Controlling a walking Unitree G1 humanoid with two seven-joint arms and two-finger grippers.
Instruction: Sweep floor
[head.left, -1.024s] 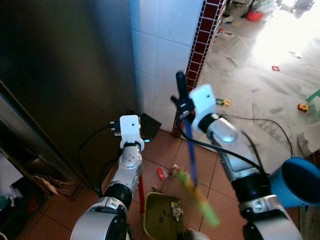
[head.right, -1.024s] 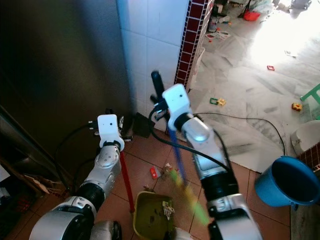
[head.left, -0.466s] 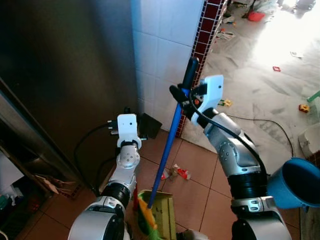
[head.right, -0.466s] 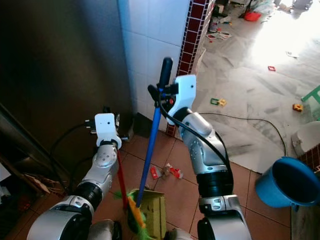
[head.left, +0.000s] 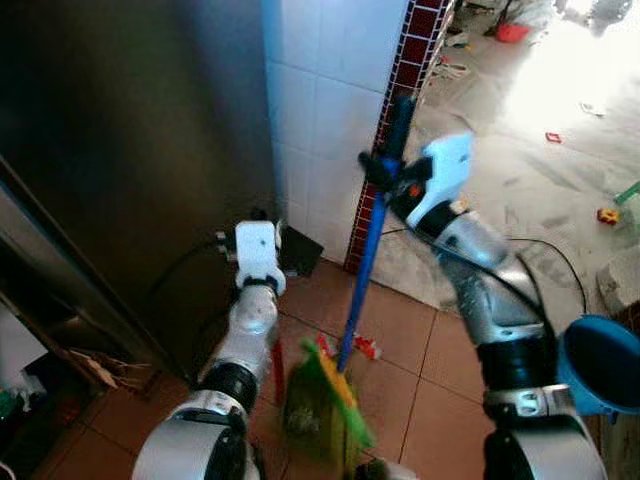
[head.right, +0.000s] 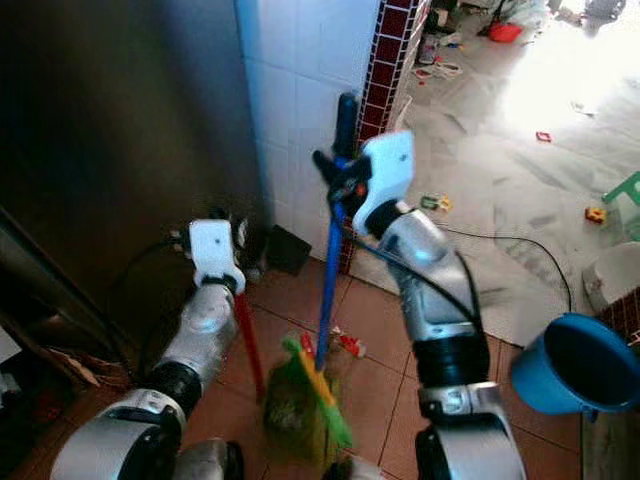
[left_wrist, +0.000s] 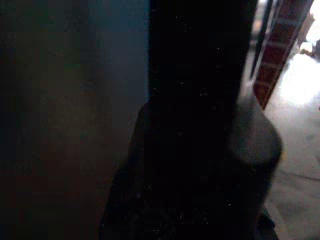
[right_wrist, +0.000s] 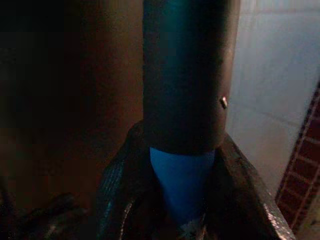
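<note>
From the head views, the blue broom (head.left: 365, 270) is gripped high by the right gripper (head.left: 385, 180) so its bristles reach the dustpan (head.right: 290, 405), whose red handle (head.right: 248, 345) the left gripper (head.right: 205, 262) clasps; the right wrist view confirms fingers (right_wrist: 245, 190) closed round the shaft; the left wrist view is too dark.

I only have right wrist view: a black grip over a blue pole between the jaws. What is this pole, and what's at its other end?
Observer: It's a broom, held by the right gripper; its green bristles are down at the dustpan.
Operator: Is the left arm doing anything?
Observer: The left gripper is holding the dustpan's red handle.
Operator: Any litter left on the tiles?
Observer: Yes, a red scrap lies just right of the pole.
</note>
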